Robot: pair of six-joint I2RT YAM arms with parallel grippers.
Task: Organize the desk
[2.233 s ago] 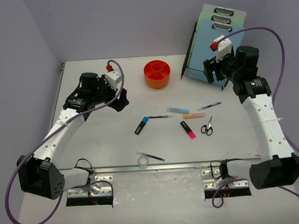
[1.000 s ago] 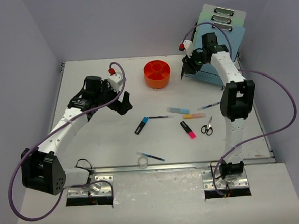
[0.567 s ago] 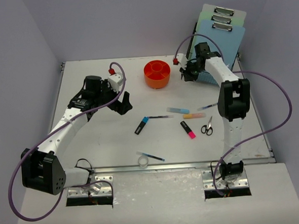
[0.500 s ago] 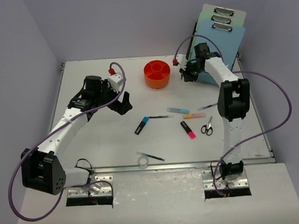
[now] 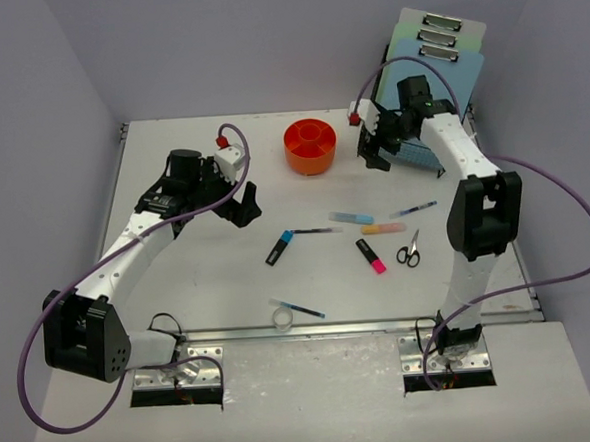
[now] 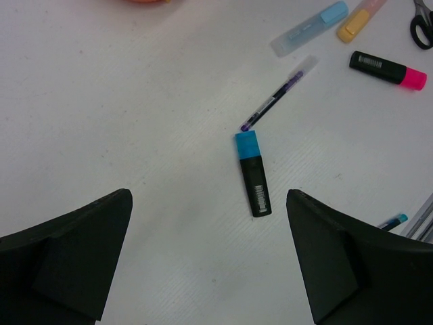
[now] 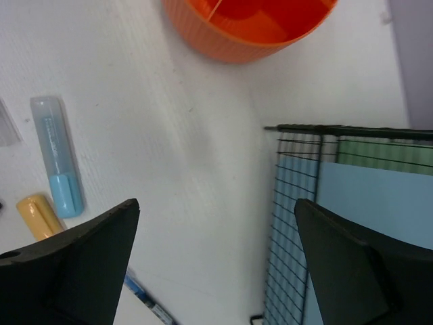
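The white desk (image 5: 198, 277) holds scattered stationery: a blue-capped black marker (image 5: 279, 248), a thin pen (image 5: 316, 231), a light blue highlighter (image 5: 351, 218), a yellow highlighter (image 5: 383, 229), a pink-tipped black marker (image 5: 370, 256) and scissors (image 5: 409, 249). My left gripper (image 5: 244, 206) is open and empty, hovering left of the blue-capped marker (image 6: 253, 173). My right gripper (image 5: 376, 151) is open and empty, above bare desk between the orange organizer (image 5: 310, 145) and the black wire rack (image 5: 395, 140). In the right wrist view the organizer (image 7: 250, 27) is ahead and the rack (image 7: 338, 203) is on the right.
Clipboards (image 5: 436, 62) stand in the rack at the back right. A blue pen (image 5: 298, 308) and a small clear ring (image 5: 282, 320) lie near the front rail. Another pen (image 5: 413, 210) lies right of the highlighters. Lavender walls enclose the desk.
My right arm swung from the rack leftward toward the orange organizer, then came lower between organizer and rack and is still moving. My left gripper dropped slightly and has held still since.
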